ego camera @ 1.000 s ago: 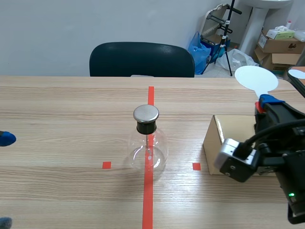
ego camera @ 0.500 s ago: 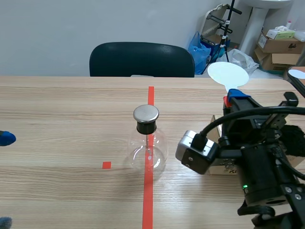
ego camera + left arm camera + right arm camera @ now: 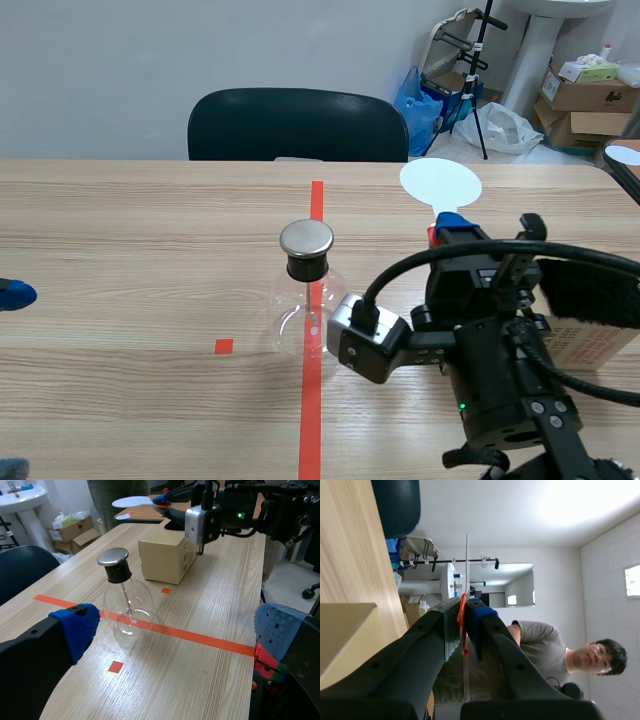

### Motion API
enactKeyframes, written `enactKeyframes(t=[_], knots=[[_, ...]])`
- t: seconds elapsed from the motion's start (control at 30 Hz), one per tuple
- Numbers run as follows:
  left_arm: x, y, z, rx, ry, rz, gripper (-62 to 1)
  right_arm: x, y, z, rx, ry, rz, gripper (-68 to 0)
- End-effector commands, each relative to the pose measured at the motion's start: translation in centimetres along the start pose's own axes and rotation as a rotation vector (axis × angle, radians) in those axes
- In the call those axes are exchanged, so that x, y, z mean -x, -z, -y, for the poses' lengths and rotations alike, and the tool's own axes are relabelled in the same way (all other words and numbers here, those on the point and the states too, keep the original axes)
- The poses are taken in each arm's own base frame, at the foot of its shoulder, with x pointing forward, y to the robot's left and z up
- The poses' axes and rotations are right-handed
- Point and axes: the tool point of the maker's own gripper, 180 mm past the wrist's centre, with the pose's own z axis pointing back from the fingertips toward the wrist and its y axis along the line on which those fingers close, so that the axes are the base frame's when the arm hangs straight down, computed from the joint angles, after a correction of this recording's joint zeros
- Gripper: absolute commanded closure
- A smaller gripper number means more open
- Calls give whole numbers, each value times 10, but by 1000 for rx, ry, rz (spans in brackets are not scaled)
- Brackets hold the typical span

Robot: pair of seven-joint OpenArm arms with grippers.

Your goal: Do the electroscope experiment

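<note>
Glass flask electroscope [image 3: 312, 310], metal-capped, upright on the table's [image 3: 120, 230] red centre line, well clear of every table edge. Right claw [image 3: 445, 228] pinches the red handle of a white disc [image 3: 440, 185], held in the air to the flask's side and apart from it. The right wrist view shows the disc edge-on only. Cardboard box [image 3: 167, 560]: plain in the left wrist view, mostly hidden behind the right arm in the scene view. Left claw [image 3: 180, 627] spread, with the flask ahead of it, untouched.
</note>
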Motion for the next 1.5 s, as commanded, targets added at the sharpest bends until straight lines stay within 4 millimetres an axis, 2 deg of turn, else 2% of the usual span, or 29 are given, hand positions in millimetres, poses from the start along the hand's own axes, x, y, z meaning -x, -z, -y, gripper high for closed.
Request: enactKeyframes(t=[0.0,0.13,0.37,0.4,0.57,0.6,0.8,1.0,1.2,1.47], knots=[[-9,2,-2,6,11,31,-623,3,4,0,16,-17,-6,-10],[-8,3,-3,7,14,29,-623,1,2,-13,-13,-31,2,-10],[-3,6,-8,3,32,0,-623,-1,1,-13,-11,-27,9,-10],[1,8,-8,2,34,-17,-586,-1,1,-13,-9,-25,9,-10],[39,27,-11,-1,39,-182,-50,-1,1,-13,-11,-22,11,-10],[44,32,-10,4,41,-199,-9,-1,1,-13,-11,-22,12,-10],[63,74,-17,4,11,-164,-16,-3,1,-13,-12,-19,22,-10],[99,110,-39,-36,-36,-192,-16,-5,2,-11,-6,-15,29,-10],[118,124,-60,-80,-75,-197,-17,-8,2,-8,1,-11,41,-10],[119,125,-70,-100,-73,-195,-17,-8,2,-8,1,-11,45,-10]])
